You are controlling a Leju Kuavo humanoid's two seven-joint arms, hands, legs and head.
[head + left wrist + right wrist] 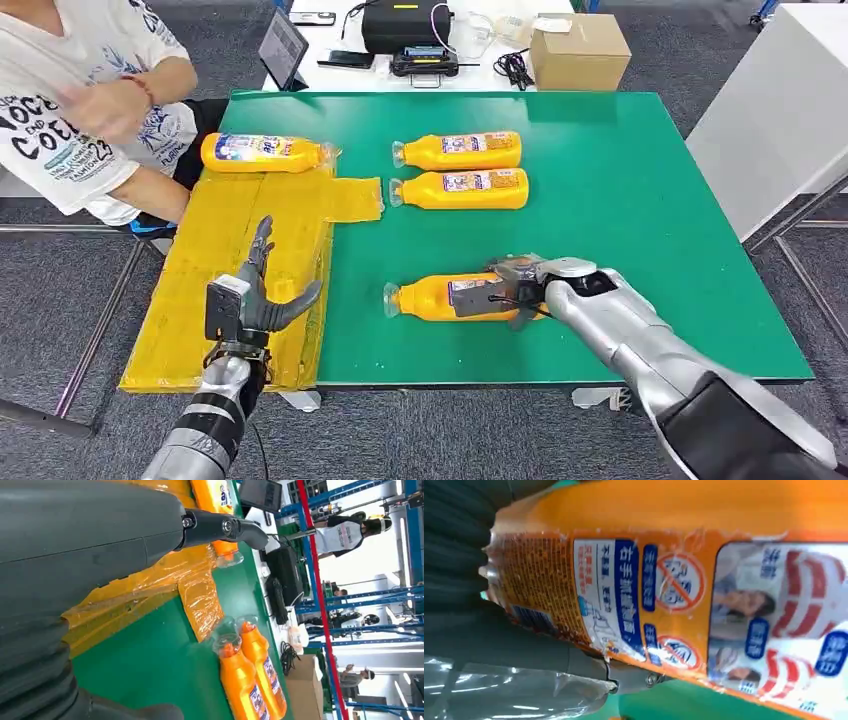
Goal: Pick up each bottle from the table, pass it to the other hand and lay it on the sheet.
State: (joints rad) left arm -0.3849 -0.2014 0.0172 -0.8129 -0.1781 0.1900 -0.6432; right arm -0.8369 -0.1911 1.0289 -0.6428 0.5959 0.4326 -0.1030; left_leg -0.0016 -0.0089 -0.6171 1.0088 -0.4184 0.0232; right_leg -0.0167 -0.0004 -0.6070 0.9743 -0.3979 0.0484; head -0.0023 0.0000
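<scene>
Head view: the fingers of the right hand are seen wrapped over the near bottle, which lies on its side on the green table, cap pointing left. In the right wrist view the base end of that bottle lies against the palm — a grip is taken, though whether the bottle is lifted off the table cannot be told. The left hand is held over the near part of the yellow sheet, fingers spread and holding nothing.

Further out, one bottle is already laid at the far edge of the sheet, and two more are set side by side on the table beyond it.

The pick-up step is judged to be in hand. A lift is called for next, then a carry leftward — the bottle to be presented so that bare body is left for the waiting left hand.
</scene>
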